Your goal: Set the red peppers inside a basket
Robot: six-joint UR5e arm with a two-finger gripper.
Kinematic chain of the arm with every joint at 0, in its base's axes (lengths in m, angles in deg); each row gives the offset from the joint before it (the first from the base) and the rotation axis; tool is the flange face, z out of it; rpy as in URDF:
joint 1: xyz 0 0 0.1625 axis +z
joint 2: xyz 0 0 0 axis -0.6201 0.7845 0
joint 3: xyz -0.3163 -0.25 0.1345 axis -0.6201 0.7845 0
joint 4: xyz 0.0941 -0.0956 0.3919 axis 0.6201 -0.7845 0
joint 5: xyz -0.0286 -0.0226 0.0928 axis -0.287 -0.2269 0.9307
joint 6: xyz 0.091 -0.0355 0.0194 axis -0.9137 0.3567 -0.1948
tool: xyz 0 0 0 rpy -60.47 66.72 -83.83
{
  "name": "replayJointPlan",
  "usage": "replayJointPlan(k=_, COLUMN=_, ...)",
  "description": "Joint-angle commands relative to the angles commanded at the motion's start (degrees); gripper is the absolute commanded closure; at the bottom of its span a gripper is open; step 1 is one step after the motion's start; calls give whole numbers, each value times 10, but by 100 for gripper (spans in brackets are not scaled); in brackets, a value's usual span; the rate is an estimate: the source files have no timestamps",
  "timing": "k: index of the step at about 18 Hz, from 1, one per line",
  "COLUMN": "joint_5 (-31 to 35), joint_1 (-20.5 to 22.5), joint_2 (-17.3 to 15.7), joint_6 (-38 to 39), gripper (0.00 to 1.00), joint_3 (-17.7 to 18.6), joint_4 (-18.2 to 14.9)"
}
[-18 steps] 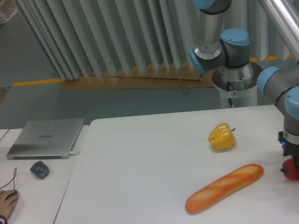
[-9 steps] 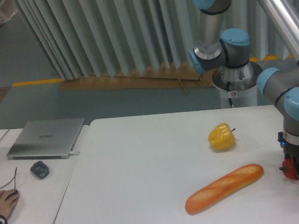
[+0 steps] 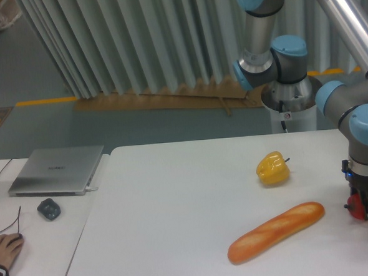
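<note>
At the lower left edge of the frame, a person's hand (image 3: 3, 249) rests on a dark computer mouse; just to its right lies a small dark grey rounded object (image 3: 49, 209), and above that a closed silver laptop (image 3: 57, 171). These sit on a lower side surface beside the white table (image 3: 176, 213). Right of centre on the table lies a glossy yellow bell pepper (image 3: 273, 169); below it, apart from it, a long orange-brown bread loaf (image 3: 275, 231) lies diagonally. At the right edge, the grey-and-blue robot arm's black two-finger gripper (image 3: 364, 209) points down, its jaws clenched around the small glossy red pepper (image 3: 357, 209), right of the loaf's upper end, at table level
</note>
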Motion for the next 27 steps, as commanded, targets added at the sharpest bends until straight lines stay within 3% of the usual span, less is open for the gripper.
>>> replayJointPlan(k=4, joint_5=1, joint_1=0, joint_2=-40, joint_6=-10, gripper=46, joint_3=4, joint_4=-5)
replayJointPlan(k=8, joint_5=0, joint_1=4, joint_2=-61, joint_6=-32, gripper=46, joint_3=-3, joint_4=-40)
replayJointPlan(k=16, joint_5=0, joint_1=24, joint_2=-65, joint_6=-113, gripper=46, joint_3=-35, joint_4=-75)
replayJointPlan(k=27, joint_5=-6, joint_1=89, joint_2=-69, joint_6=-250, gripper=46, joint_3=-52, joint_4=-74)
